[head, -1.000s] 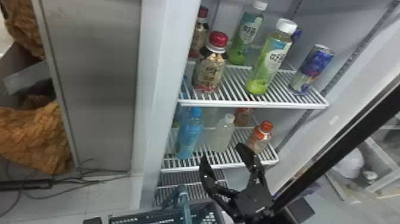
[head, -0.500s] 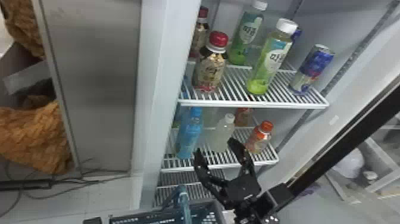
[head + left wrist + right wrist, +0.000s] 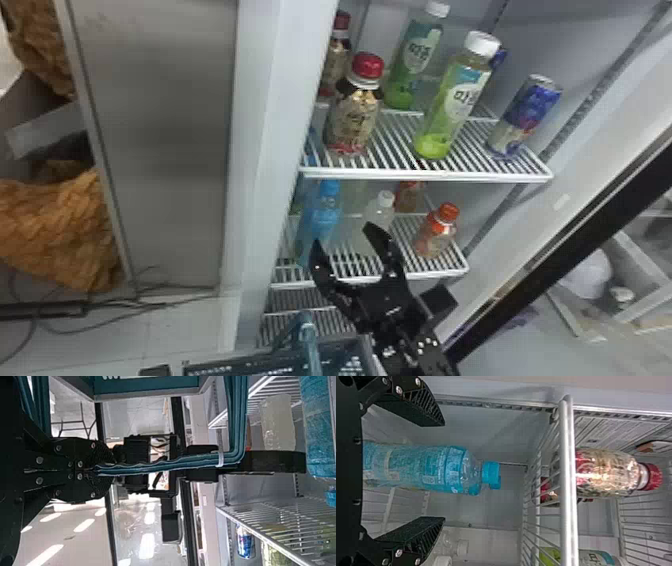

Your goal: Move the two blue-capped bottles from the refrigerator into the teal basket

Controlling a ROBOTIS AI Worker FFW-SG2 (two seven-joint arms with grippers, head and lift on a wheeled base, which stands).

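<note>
Beyond my right gripper [image 3: 343,234], its fingers [image 3: 417,534] open, I see a blue-capped bottle [image 3: 429,469]; a red-capped bottle [image 3: 609,472] tops the wire shelf [image 3: 569,514].

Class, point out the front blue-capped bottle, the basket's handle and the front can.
Front blue-capped bottle [image 3: 417,465]: right wrist view, on its label.
Basket's handle [image 3: 198,462]: left wrist view, on its long bar.
Front can [image 3: 534,105]: head view, on its blue side.
</note>
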